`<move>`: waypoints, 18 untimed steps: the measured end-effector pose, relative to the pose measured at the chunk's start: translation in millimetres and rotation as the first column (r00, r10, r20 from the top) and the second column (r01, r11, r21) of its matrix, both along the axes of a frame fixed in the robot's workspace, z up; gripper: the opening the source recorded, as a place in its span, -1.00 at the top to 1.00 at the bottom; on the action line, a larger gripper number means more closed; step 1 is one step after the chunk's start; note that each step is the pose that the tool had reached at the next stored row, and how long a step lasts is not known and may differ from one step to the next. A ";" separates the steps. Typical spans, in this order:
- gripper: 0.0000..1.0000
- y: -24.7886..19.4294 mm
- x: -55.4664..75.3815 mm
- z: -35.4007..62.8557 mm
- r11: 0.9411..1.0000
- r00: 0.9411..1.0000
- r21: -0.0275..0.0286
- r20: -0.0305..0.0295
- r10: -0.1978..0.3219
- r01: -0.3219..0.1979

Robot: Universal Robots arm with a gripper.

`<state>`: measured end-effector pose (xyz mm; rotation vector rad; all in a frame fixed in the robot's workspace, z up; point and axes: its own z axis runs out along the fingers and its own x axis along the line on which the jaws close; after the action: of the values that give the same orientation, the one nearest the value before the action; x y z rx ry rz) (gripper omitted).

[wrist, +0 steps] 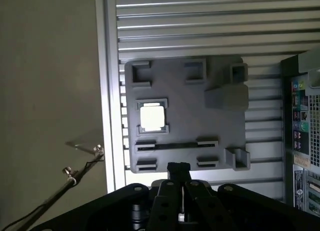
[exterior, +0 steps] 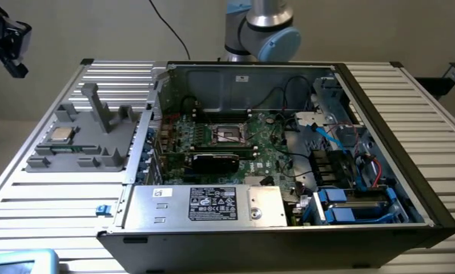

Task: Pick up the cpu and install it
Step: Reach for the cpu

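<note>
1. The cpu (exterior: 61, 135) (wrist: 151, 117) lies in a square recess of the grey tray (wrist: 190, 111), on the surface (exterior: 52, 200) beside the open computer case (exterior: 235, 85).
2. The hand (wrist: 178, 168) hangs above the tray, closed and empty, well apart from the cpu.

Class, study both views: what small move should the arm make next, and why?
Probably shift the claw sideways until it is centred over the cpu, before any descent. The cpu lies untouched in its recess on the grey holder, beside the open computer case. The claw hangs above and apart from it, not yet lined up with it.
</note>
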<state>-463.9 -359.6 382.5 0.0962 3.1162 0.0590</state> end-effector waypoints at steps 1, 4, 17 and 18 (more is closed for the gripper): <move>0.79 1.7 -3.4 -0.3 1.000 1.000 0.000 0.000 0.000 0.000; 0.79 7.7 -10.5 -0.8 1.000 1.000 0.000 0.000 0.002 -0.002; 0.79 28.4 -20.0 -5.5 1.000 1.000 0.000 -0.013 0.004 -0.004; 0.79 28.5 -20.0 -5.9 1.000 1.000 0.000 -0.015 0.004 -0.004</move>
<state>-484.0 -331.1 376.7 0.0901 3.1313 0.0587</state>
